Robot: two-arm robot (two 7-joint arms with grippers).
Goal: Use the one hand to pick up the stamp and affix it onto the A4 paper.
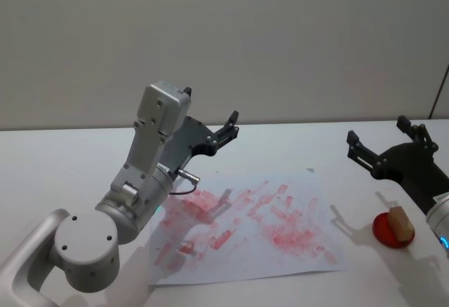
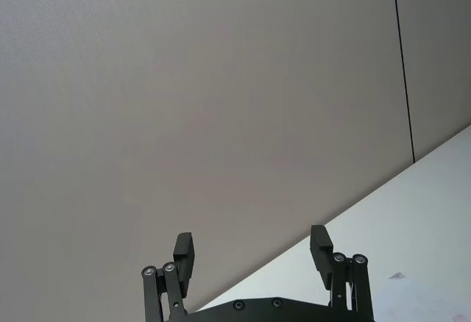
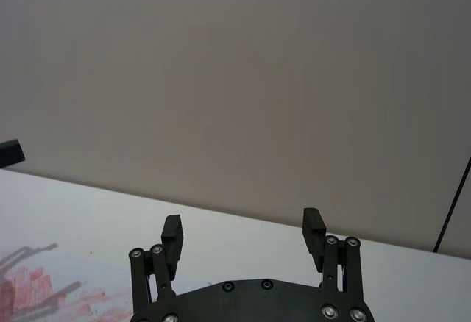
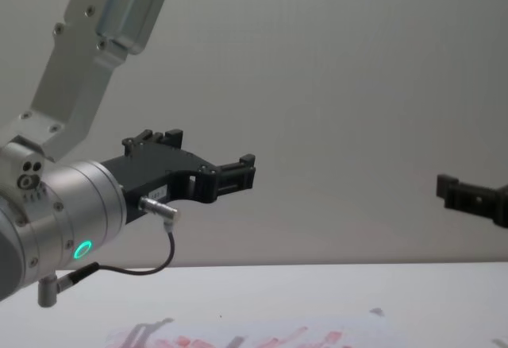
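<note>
Head view: right pincer (image 1: 377, 133) and idle left pincer (image 1: 230, 126) gaped empty; I feared toppling stamp (image 1: 400, 221) at right's 5 o'clock.

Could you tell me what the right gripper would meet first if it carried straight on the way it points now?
Nothing close: the open right gripper aims over the table at the grey wall, so the wall comes first, though depth is hard to judge. The stamp is off that line.

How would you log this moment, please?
right gripper: open, raised | left gripper: open, raised | stamp: on red pad | paper: flat
</note>
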